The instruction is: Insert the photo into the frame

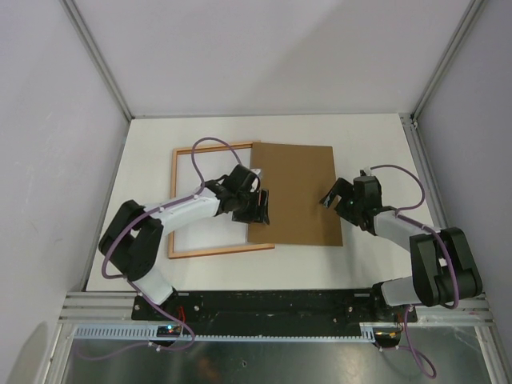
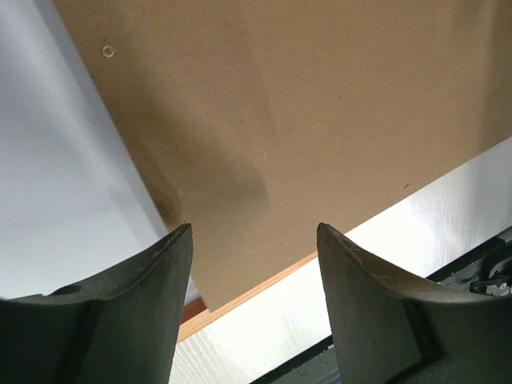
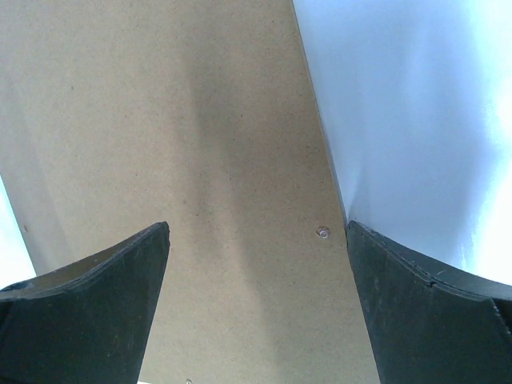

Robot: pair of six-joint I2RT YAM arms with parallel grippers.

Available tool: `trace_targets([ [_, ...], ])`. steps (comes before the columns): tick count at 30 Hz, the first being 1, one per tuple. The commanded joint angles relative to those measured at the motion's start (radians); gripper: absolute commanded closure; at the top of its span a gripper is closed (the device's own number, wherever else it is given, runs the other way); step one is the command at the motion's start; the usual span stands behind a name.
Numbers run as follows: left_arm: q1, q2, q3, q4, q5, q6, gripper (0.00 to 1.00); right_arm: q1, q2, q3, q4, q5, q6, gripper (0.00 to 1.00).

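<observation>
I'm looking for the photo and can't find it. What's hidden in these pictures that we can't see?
- The photo: it shows in no view. Whether it lies under the brown board cannot be told.
- The right side of the frame: in the top view, the brown board and the left gripper cover it.
- Touching or not: the wrist views show the left gripper and right gripper open over the brown board, but contact is unclear.

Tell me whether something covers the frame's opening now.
Yes. The brown backing board lies over the right side of the frame, below the open left gripper. Nothing lies on the rest of the opening.
</observation>
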Motion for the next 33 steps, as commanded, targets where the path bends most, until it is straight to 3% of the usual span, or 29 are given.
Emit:
trace_targets([
  [1, 0.02, -0.056, -0.015, 0.08, 0.011, 0.005, 0.31, -0.005, 0.03, -0.005, -0.049, -0.061, -0.02, 0.04],
  [13, 0.134, -0.078, -0.045, 0.106, 0.054, 0.028, 0.29, -0.01, 0.042, 0.002, -0.055, -0.079, -0.056, 0.04],
  [21, 0.214, -0.061, -0.091, 0.182, 0.185, 0.027, 0.3, -0.008, 0.064, 0.002, -0.04, -0.092, -0.059, 0.05],
  [33, 0.241, 0.043, -0.131, 0.332, 0.35, -0.038, 0.33, 0.004, 0.095, 0.008, -0.021, -0.123, -0.06, 0.08],
])
